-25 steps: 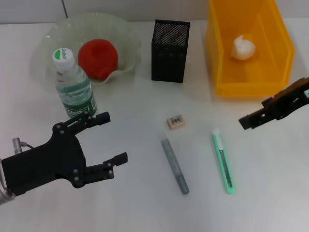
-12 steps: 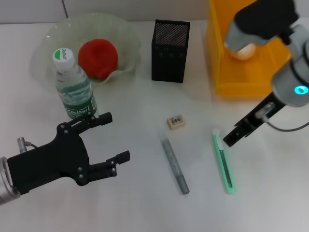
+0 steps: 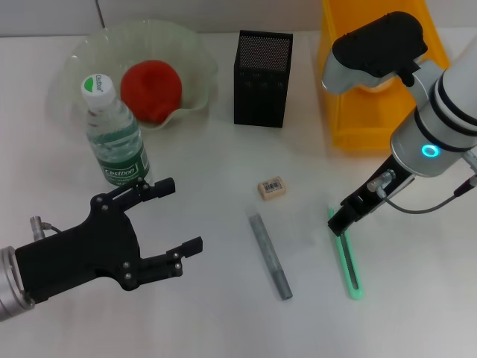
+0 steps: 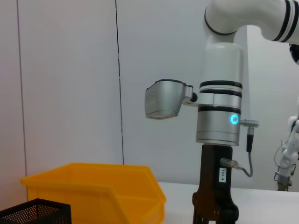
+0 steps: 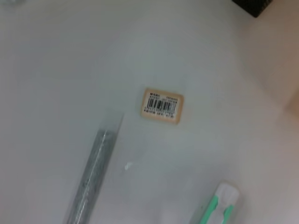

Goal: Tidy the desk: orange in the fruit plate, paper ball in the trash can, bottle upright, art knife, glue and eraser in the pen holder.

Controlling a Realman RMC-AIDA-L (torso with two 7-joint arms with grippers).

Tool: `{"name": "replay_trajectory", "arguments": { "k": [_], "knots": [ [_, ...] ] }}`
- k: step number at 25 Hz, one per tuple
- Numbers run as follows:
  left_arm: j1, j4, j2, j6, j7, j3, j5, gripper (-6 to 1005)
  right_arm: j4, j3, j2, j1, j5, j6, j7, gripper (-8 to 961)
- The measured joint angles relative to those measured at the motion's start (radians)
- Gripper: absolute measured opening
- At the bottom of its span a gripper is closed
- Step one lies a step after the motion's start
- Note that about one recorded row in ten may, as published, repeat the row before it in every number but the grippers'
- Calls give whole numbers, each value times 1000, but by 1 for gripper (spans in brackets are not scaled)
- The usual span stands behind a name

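The mint-green art knife (image 3: 349,262) lies on the white desk (image 3: 223,321), and my right gripper (image 3: 341,222) hangs over its white tip (image 5: 226,193). The grey glue stick (image 3: 270,256) (image 5: 91,179) and the tan eraser (image 3: 271,187) (image 5: 162,105) lie to the knife's left. My left gripper (image 3: 181,214) is open and holds nothing, low at the left, just in front of the upright bottle (image 3: 112,134). The orange (image 3: 151,89) sits in the fruit plate (image 3: 82,52). The pen holder (image 3: 262,68) (image 4: 37,212) stands at the back. My right arm hides the paper ball.
The yellow trash can (image 3: 337,112) (image 4: 98,191) stands at the back right, partly behind my right arm (image 3: 440,119) (image 4: 219,107). Bare desk lies along the front edge between the two grippers.
My right arm has swung in from the right edge and come down over the knife's white tip. The left gripper has drifted slightly down and right, still open.
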Motion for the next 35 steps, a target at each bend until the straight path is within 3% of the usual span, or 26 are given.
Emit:
{"name": "replay_trajectory", "arguments": {
  "k": [3, 13, 27, 35],
  "knots": [
    [-1, 0, 0, -1, 3, 9, 0, 859, 31, 5, 0, 7, 5, 27, 1, 722],
    [4, -2, 0, -6, 4, 11, 1, 859, 184, 14, 0, 66, 40, 119, 2, 695],
    [3, -12, 0, -5, 32, 11, 2, 859, 239, 8, 0, 93, 40, 123, 2, 649],
    [0, -12, 0, -5, 32, 11, 2, 859, 241, 7, 0, 96, 40, 121, 0, 434]
  ]
}}
